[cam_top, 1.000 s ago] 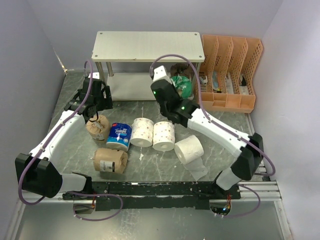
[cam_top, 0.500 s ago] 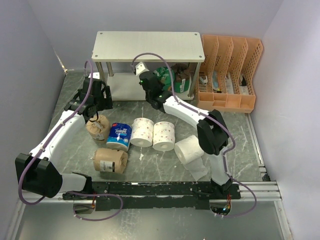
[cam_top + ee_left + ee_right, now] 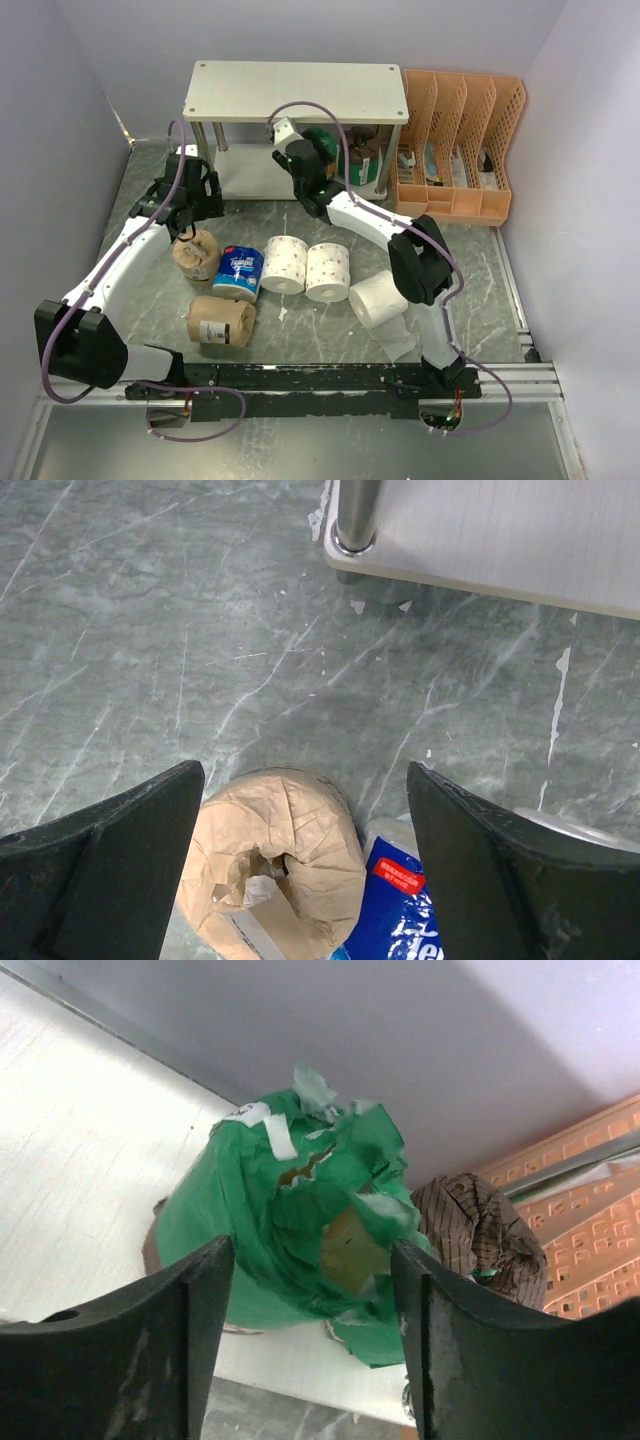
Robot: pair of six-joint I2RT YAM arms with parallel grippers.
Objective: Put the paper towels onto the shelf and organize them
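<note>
The shelf (image 3: 297, 92) stands at the back of the table. My right gripper (image 3: 312, 1260) reaches in over its lower board (image 3: 90, 1160) and is open, its fingers on either side of the green roll (image 3: 290, 1220), which rests on that board. A dark brown roll (image 3: 480, 1230) sits just to the right of it. My left gripper (image 3: 305, 780) hangs open above an upright tan-wrapped roll (image 3: 275, 865), with the blue-wrapped roll (image 3: 410, 910) beside it. On the table lie a white roll (image 3: 285, 263), a dotted one (image 3: 328, 271), a partly unrolled white one (image 3: 377, 298) and a second tan roll (image 3: 221, 321).
An orange slotted file organizer (image 3: 462, 140) stands right of the shelf. One shelf post (image 3: 357, 515) is close ahead of my left gripper. Walls close in the table on the left, back and right.
My right arm has swung in to the shelf's lower tier with the green roll, and its jaws have opened off it. The left arm has hardly moved.
</note>
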